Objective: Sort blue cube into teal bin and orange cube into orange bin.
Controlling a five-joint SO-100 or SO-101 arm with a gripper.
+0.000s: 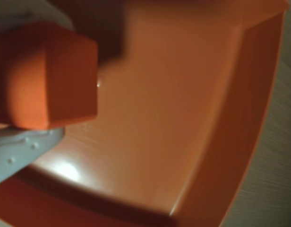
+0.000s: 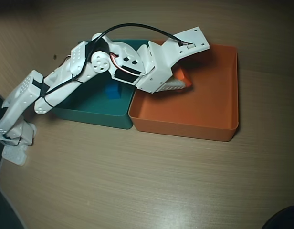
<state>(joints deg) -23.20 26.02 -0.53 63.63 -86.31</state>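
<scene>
Orange cube (image 1: 46, 75) clenched in pincer (image 2: 182, 81) over orange bin (image 2: 218, 90), teal bin (image 2: 89, 114) alongside.

Probably hobby desk: wood-grain tabletop (image 2: 137, 181), 3D-printed white arm (image 2: 66, 76).

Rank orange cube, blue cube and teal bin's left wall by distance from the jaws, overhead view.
1. orange cube: at the gripper, over the orange bin, mostly hidden by the arm.
2. blue cube: left, inside the teal bin.
3. Teal bin's left wall: farthest left, under the arm.
</scene>
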